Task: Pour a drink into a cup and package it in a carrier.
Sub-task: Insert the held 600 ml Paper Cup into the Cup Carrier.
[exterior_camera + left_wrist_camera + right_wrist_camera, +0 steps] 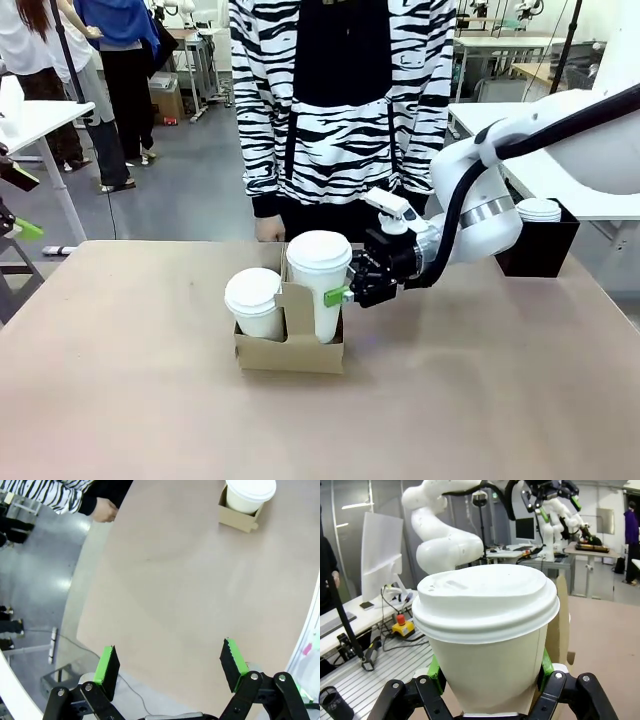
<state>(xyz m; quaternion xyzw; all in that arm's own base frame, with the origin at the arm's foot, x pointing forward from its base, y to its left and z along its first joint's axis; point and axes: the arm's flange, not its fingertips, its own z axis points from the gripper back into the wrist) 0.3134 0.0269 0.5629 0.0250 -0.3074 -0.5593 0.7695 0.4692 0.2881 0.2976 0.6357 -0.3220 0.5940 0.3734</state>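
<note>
Tan table (120,380), matte top. Cardboard carrier (288,352) sits on it near centre, slightly toward 12 o'clock. Black box (537,250) on the 2 o'clock corner.

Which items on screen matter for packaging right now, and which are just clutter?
Job:
- tall white lidded paper cup, gripped by the right tool
- short white lidded cup
- brown cardboard carrier

Lying about:
- black box holding a stack of white lids

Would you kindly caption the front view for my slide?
Right tool shut on a lidded cup in the cardboard carrier, beside a second cup.
</note>
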